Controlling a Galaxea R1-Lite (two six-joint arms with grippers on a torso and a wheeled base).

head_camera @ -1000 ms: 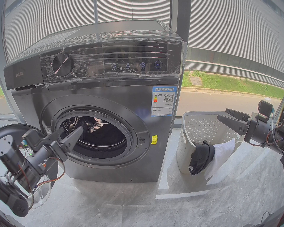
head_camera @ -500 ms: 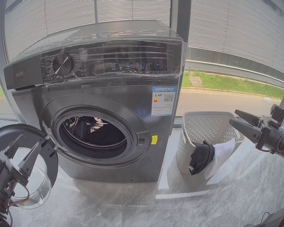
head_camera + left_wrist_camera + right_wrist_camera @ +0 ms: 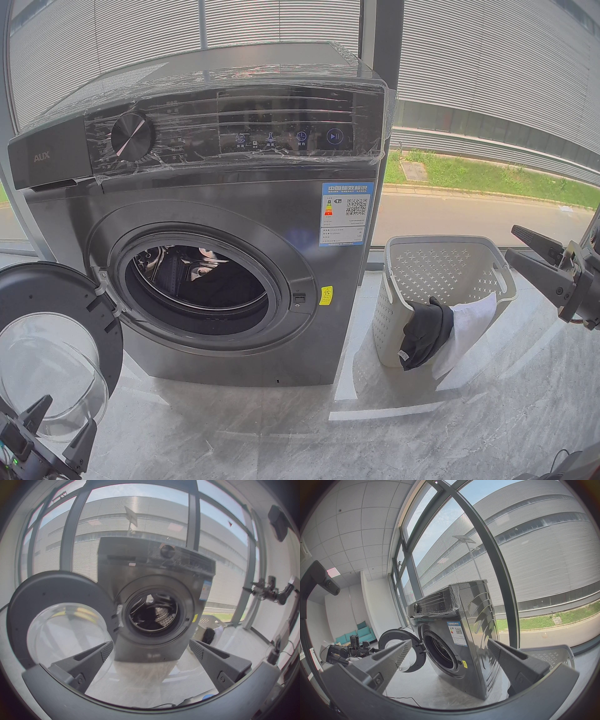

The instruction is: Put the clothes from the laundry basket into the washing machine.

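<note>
Right now the black garment (image 3: 426, 331) and the white garment (image 3: 469, 325) hang side by side over the near rim of the laundry basket (image 3: 447, 265). They drape down its outer wall, long axis top to bottom, with the black one on the washing machine (image 3: 250, 200) side. The basket stands on the floor (image 3: 387, 437) just beside the machine, to its right.

Your right gripper (image 3: 511, 241) hovers above and to the right of the basket, its fingers (image 3: 534, 270) spread wide and empty, so the clothes lie down and to their left. That arm is much the nearer.

Your left gripper (image 3: 67, 414) sits low by the open door (image 3: 53, 294), fingers (image 3: 81, 444) also wide, well apart from the basket.
</note>
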